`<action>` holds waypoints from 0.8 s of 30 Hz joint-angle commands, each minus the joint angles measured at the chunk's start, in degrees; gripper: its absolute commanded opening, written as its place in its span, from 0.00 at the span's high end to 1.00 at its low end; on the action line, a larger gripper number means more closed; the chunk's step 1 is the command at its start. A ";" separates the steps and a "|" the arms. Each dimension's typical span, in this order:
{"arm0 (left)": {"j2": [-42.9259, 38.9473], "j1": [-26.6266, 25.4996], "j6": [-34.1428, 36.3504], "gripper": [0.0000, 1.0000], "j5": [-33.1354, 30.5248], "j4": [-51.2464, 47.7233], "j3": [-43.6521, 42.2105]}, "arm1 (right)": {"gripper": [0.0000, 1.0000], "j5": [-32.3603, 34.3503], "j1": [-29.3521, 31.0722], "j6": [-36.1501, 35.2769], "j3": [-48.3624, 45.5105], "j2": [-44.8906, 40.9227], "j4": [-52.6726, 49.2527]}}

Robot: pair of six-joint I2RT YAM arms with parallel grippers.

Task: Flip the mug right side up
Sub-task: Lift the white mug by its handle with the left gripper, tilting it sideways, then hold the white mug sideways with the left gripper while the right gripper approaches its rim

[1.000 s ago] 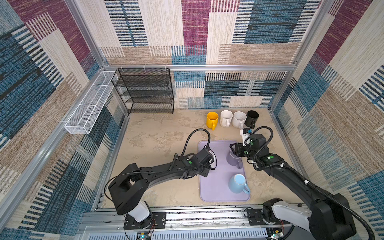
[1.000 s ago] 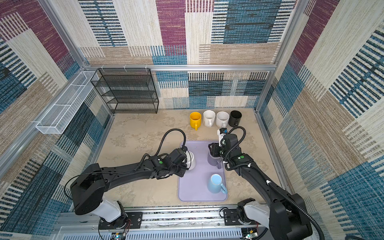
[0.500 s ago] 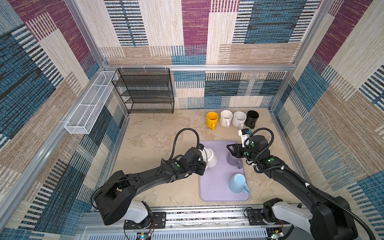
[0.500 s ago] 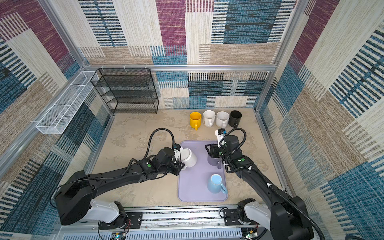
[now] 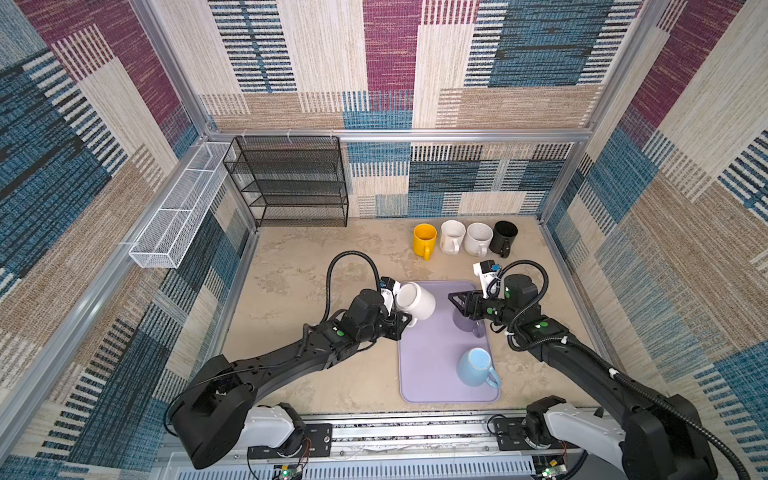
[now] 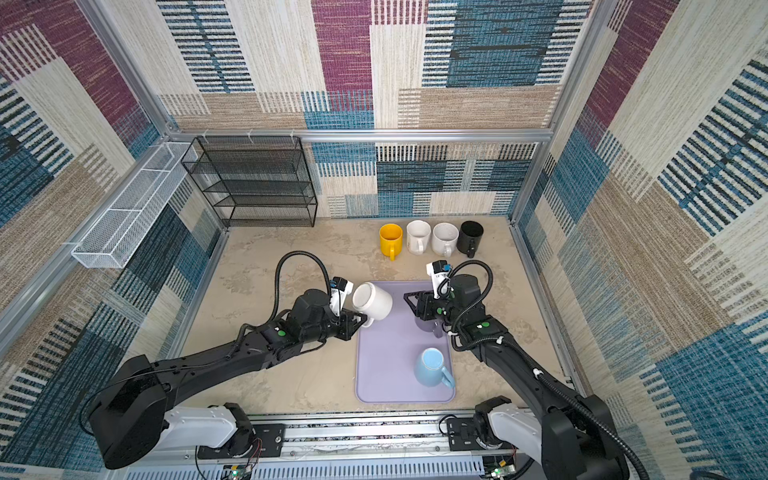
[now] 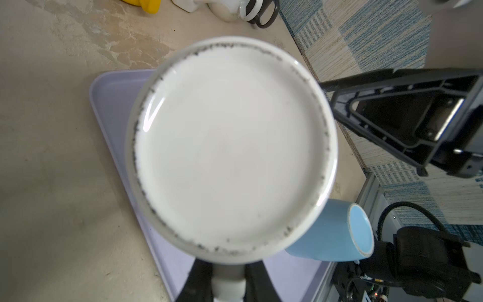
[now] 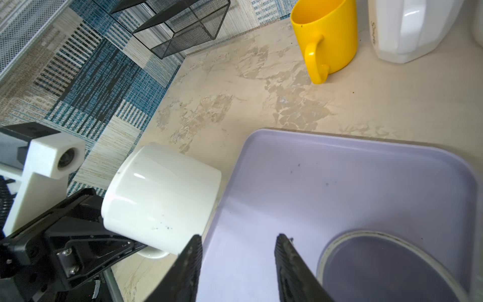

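- Blue mug (image 5: 473,368) stands upside down on the purple tray (image 5: 432,374), at its near right corner.
- Left gripper (image 5: 406,321) is closed on the handle of the white mug (image 5: 415,301). This mug hangs tilted, almost sideways, over the tray's far left corner.
- Right gripper (image 5: 457,303) is open and empty, just above the upside-down purple mug (image 8: 386,266).
- Row of mugs (image 5: 453,237) stands at the far edge of the table (image 5: 311,291).

In the left wrist view the white mug (image 7: 230,151) covers most of the tray (image 7: 109,86), its handle (image 7: 228,287) runs off the picture's edge, and the mugs (image 7: 224,11) along the back edge of the bench (image 7: 52,157) are cropped. In both top views the right gripper (image 5: 460,306) hides part of the purple mug (image 5: 469,327).
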 commanded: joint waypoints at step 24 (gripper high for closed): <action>-2.17 3.02 -6.09 1.00 5.53 21.09 -3.40 | 0.53 -8.72 1.83 6.96 -4.93 -1.77 13.85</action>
